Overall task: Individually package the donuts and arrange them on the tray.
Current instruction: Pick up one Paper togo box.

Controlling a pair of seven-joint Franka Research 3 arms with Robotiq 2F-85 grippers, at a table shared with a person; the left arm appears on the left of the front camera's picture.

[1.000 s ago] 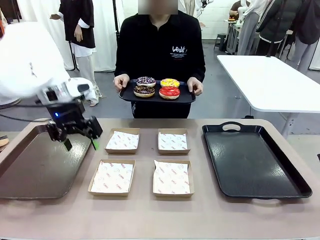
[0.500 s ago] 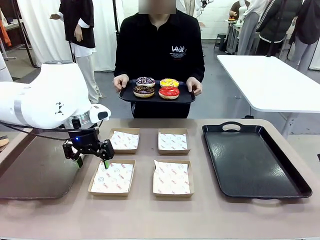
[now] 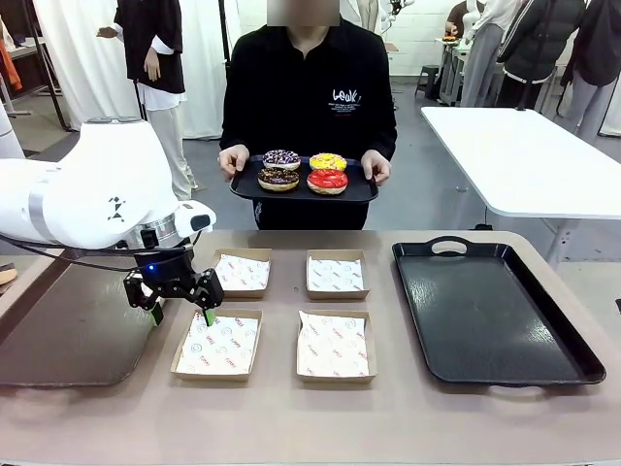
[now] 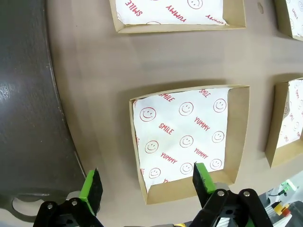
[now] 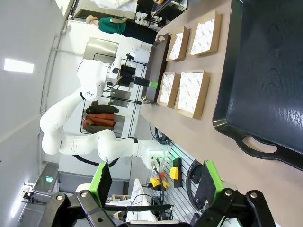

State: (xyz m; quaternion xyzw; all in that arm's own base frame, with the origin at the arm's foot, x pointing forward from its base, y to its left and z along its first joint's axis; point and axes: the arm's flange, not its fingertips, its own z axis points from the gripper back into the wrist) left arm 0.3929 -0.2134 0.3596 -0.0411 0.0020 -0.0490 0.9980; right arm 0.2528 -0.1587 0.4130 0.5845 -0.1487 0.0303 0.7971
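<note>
Over at the left of the front view a brown tray (image 3: 68,335) lies on the table (image 3: 388,417). Just right of it the left gripper (image 3: 182,313) hangs above the left edge of the near-left box (image 3: 219,345), its green-padded fingers spread wide with nothing between them. The left wrist view looks down past those fingers at the same box's paper liner, printed with red smileys. Four such cardboard boxes sit in a two-by-two block at mid-table.

Above them, at upper centre, a person (image 3: 309,87) holds a small black tray (image 3: 303,194) bearing the donuts (image 3: 303,170): dark with coloured sprinkles at back left, yellow at back right, chocolate-glazed at front left, glossy red at front right.

A large black tray (image 3: 572,359) lies at the right. In the right wrist view the right gripper (image 5: 156,182) shows parted, empty fingers.
</note>
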